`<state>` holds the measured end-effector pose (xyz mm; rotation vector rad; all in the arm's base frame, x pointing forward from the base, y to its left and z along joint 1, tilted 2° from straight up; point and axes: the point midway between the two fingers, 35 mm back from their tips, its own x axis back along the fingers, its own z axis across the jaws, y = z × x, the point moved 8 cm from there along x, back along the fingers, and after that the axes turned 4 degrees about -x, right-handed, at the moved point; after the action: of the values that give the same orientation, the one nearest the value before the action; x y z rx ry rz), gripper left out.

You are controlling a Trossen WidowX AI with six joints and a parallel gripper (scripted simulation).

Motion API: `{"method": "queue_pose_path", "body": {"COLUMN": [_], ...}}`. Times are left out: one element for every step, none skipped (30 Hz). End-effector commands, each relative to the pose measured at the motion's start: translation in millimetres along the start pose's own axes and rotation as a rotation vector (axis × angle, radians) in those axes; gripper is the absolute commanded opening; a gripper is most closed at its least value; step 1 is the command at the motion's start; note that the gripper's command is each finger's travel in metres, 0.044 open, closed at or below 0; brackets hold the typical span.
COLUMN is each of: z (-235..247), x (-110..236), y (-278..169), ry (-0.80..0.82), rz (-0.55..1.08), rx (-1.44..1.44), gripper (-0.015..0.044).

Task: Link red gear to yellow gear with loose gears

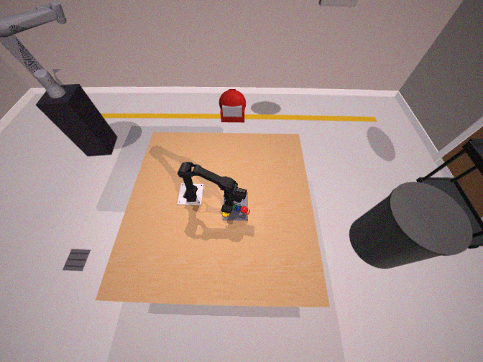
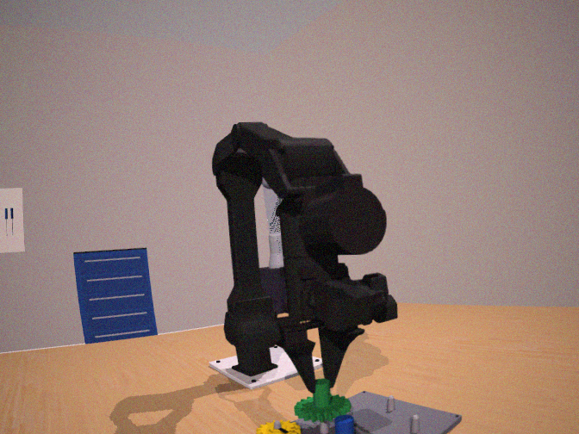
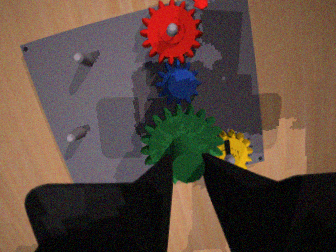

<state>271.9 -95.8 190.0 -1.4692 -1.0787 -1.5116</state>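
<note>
Green gear [image 1: 234, 207] [image 2: 321, 408] [image 3: 182, 132] is in the claw, folks, its upright stem clamped between the fingertips of the gripper [image 1: 230, 207] [image 2: 322, 386] [image 3: 186, 160]! From the left, there's the white base plate [image 1: 200, 187] [image 2: 299, 368] on the table [image 1: 210, 264] [image 2: 490, 355] [image 3: 295, 60], carrying the black arm [image 1: 210, 175] [image 2: 243, 233]. Next, the yellow gear [image 1: 223, 213] [image 2: 269, 427] [image 3: 240, 150], low on the grey board [image 1: 244, 200] [image 2: 401, 418] [image 3: 120, 65]. Then our green one, level and raised above the board! Right of it stands the blue gear [image 1: 237, 208] [image 2: 345, 424] [image 3: 180, 84], and past that, from overhead, the red gear [image 1: 244, 210] [image 3: 177, 42]. Two bare pegs, [image 2: 390, 404] [image 3: 82, 57] and [image 2: 414, 424] [image 3: 75, 136], stand at the board's other side!
</note>
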Motion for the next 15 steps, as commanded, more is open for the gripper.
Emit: {"method": "queue_pose_path", "body": {"z": [0.4,0.5,0.6,0.7,0.9,1.0,1.1,1.2,1.2,1.3,1.2,1.2,1.1,1.0,0.9], "x": [-8.8,-10.4,-11.9,-13.4,-15.0,-16.6,-18.1,-19.6,-21.2,-22.7,-24.3,-25.8,-27.3,-28.8,-28.0], "y": [-0.1,0.0,0.0,0.0,-0.1,-0.1,-0.3,-0.4,-0.5,-0.7,-0.8,-0.9,-1.1,-1.1,-1.1], "ry": [0.004,0.004,0.003,0.003,0.003,0.003,0.003,0.003,0.003,0.003,0.003,0.003,0.003,0.003,0.003], "rz": [0.010,0.010,0.010,0.010,0.010,0.010,0.010,0.010,0.010,0.010,0.010,0.011,0.011,0.011,0.011], "rx": [-0.027,-0.041,-0.056,-0.072,-0.089,-0.106,-0.124,-0.142,-0.160,-0.178,-0.194,-0.209,-0.223,-0.236,-0.243], "gripper": [0.0000,0.0000,0.0000,0.0000,0.0000,0.0000,0.0000,0.0000,0.0000,0.0000,0.0000,0.0000,0.0000,0.0000,0.0000]}}
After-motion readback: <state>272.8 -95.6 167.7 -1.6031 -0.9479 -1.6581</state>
